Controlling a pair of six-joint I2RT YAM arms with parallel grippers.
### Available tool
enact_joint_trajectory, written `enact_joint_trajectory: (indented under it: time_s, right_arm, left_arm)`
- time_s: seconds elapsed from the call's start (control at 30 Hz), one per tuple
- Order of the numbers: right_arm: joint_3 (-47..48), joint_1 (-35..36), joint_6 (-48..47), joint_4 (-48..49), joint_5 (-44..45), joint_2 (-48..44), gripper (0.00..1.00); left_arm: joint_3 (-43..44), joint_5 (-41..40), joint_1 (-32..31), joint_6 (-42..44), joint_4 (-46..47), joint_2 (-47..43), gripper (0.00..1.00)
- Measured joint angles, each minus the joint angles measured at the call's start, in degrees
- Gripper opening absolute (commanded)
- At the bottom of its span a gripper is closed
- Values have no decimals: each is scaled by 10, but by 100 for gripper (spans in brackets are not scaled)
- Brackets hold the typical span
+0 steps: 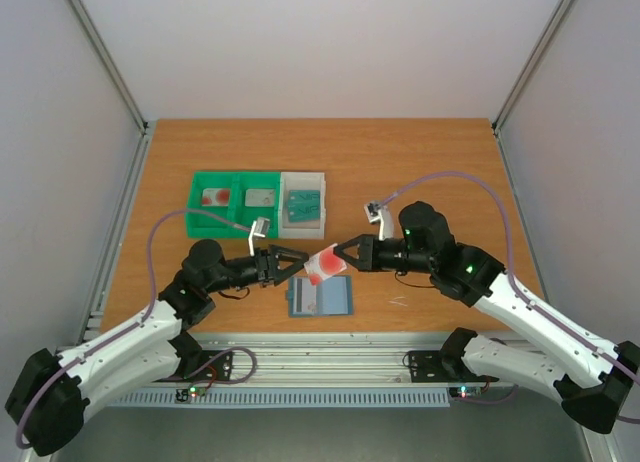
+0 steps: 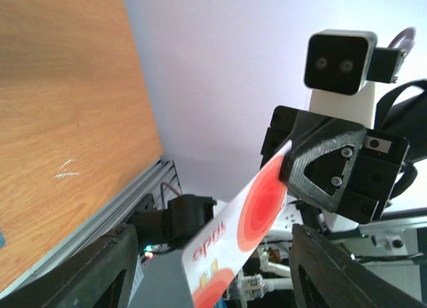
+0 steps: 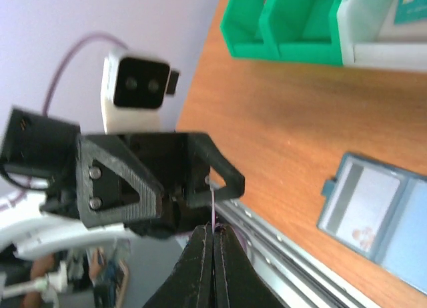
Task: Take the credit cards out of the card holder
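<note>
The right end effector [image 1: 338, 256] pinches a credit card [image 1: 325, 267] above the open card holder [image 1: 320, 299]. The left end effector [image 1: 298, 263] stands spread around the card's other end.

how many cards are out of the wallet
5: red-marked card in the green tray's left slot, pale card in its right slot, two teal cards in the white tray, fifth card in the right gripper. More may hide stacked or in the wallet.

The right gripper [image 1: 341, 256] pinches a pale, red-marked credit card [image 1: 326, 267], the left gripper [image 1: 298, 265] standing open at its other edge. The card holder [image 1: 320, 299] lies open on the table [image 1: 450, 182] just beneath.
</note>
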Motion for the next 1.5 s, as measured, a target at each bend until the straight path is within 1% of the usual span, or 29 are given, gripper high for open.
enact_joint_trajectory:
  time_s: [0.13,0.23,0.3,0.4,0.5,0.53,0.73,0.8,0.83,0.87,0.9,1.07,1.1,1.17,1.33,1.5]
  right_arm:
    - [-10,0,56,45,51,-12,1]
    - [-24,0,94,78,77,-15,1]
    - [-30,0,116,95,94,-14,1]
    - [-38,0,145,122,116,-15,1]
    - [-51,0,169,145,140,-16,1]
    - [-57,0,176,151,147,-18,1]
    - [-63,0,203,172,166,-17,1]
    - [-64,0,208,178,171,-16,1]
    - [-64,0,211,181,172,-14,1]
    - [-64,0,213,184,173,-11,1]
    - [-64,0,214,185,174,-8,1]
    - [-75,0,220,196,176,4,2]
    - [-80,-1,221,197,177,4,4]
    - [-85,-1,220,196,179,5,11]
    - [-86,0,206,176,180,3,36]
    - [-87,0,177,139,174,-15,64]
  left_arm:
    - [7,-28,0,-24,-1,-14,63]
    - [22,-41,0,-37,-6,-14,60]
    - [30,-47,0,-44,-7,-14,57]
    - [38,-56,0,-55,-7,-13,49]
    - [38,-62,0,-67,-7,-11,46]
    - [39,-65,0,-69,-7,-11,44]
    - [39,-78,0,-82,-9,-5,24]
    - [40,-80,0,-88,-9,-4,15]
    - [40,-82,0,-87,-9,-4,7]
    - [40,-83,0,-88,-10,-4,2]
    - [40,-86,0,-90,-11,-4,1]
    - [44,-94,2,-84,-28,4,0]
    - [45,-94,2,-79,-32,7,0]
    - [46,-94,2,-71,-44,12,0]
    - [55,-91,5,-42,-62,15,0]
    - [62,-89,26,-7,-95,10,0]
